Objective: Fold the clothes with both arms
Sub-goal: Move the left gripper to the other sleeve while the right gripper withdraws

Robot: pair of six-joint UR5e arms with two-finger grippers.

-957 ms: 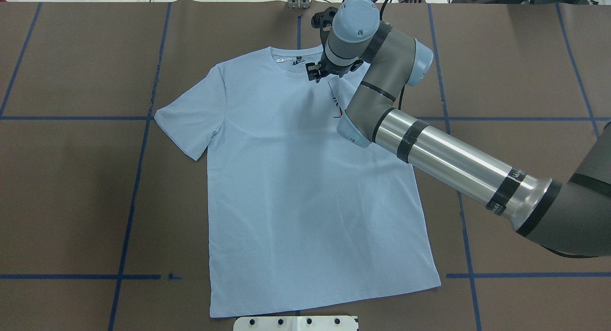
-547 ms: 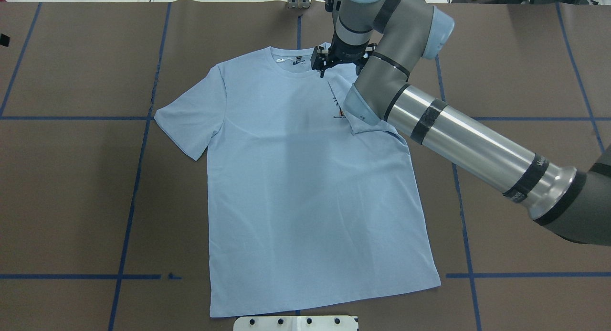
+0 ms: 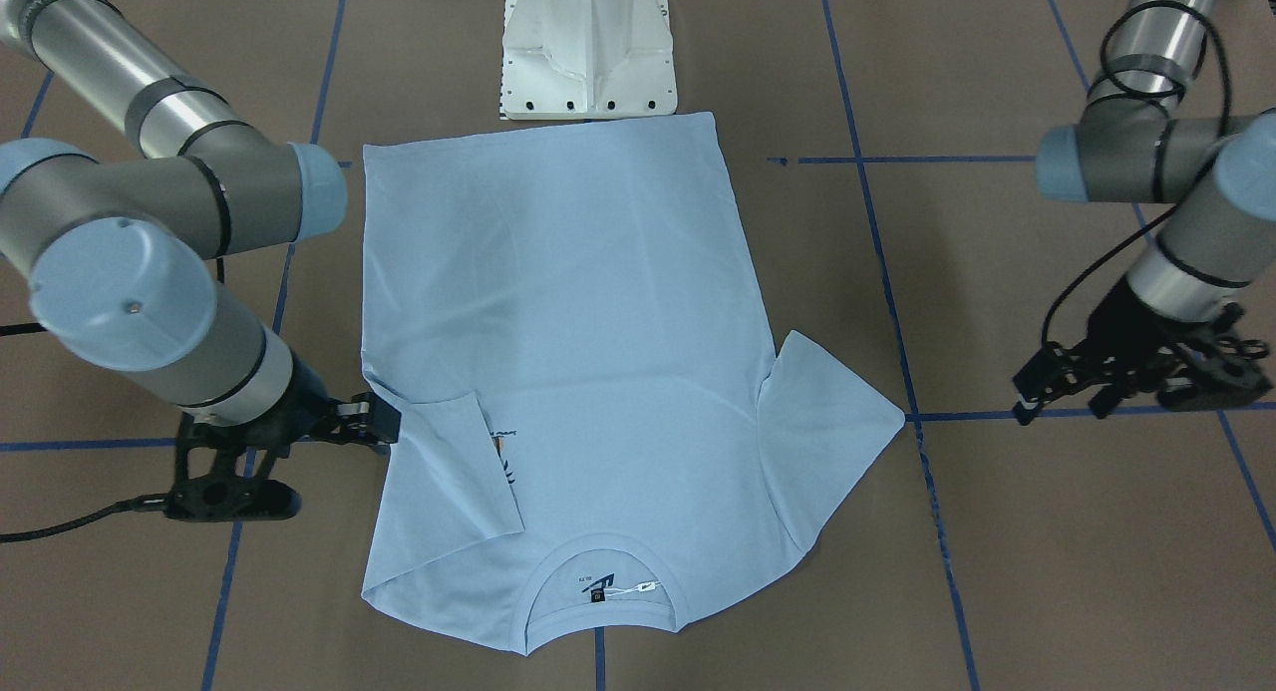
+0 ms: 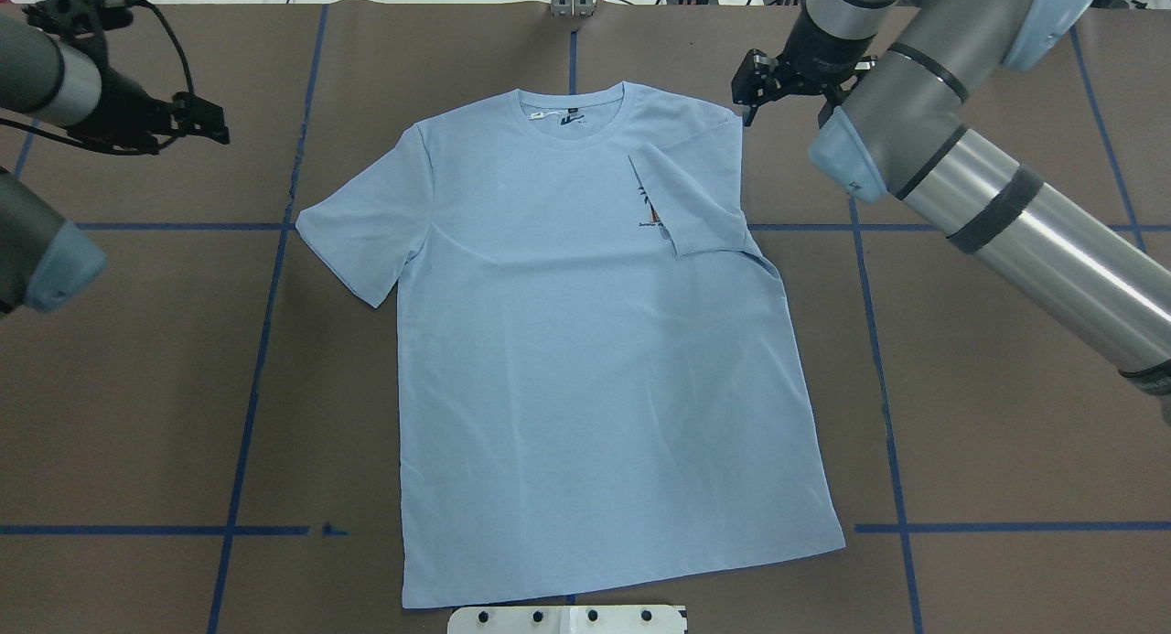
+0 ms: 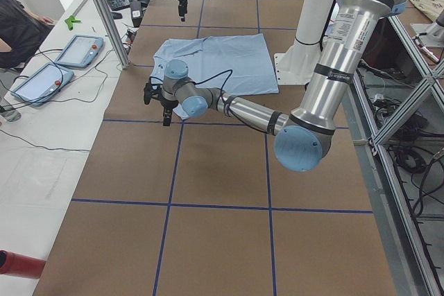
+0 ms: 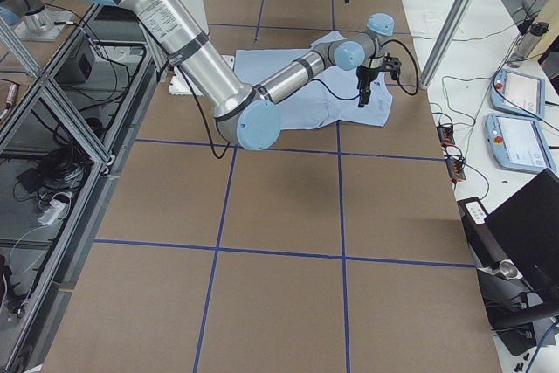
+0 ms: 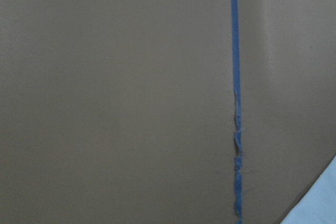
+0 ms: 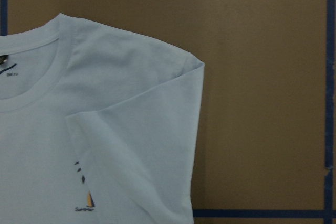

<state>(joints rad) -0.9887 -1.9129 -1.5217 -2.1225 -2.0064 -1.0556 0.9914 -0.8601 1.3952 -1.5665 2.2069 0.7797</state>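
1. The light blue T-shirt (image 4: pixel 585 359) lies flat and chest-up mid-tabletop (image 4: pixel 1006 433), hem by the white pedestal base (image 3: pixel 588 43) and collar at the far side.
2. Done: the sleeve on the robot's right (image 4: pixel 691 199) is turned in over the chest, half hiding the sailboat print (image 4: pixel 648 209).
3. Left: the other sleeve (image 4: pixel 366 227) is spread out and the body is full length. I'd judge the folding barely begun.
4. The right tool (image 4: pixel 746 94) hovers just off the folded shoulder, empty, its fingers seemingly apart though small from here. The left tool (image 4: pixel 215 126) hangs well clear, parted and empty.
5. The surface is matte brown, gridded with blue tape (image 4: pixel 265 341).
6. Around it are aluminium posts (image 5: pixel 104 12), two teach pendants (image 5: pixel 76 50) with cables, and a person (image 5: pixel 21 29) at the side.
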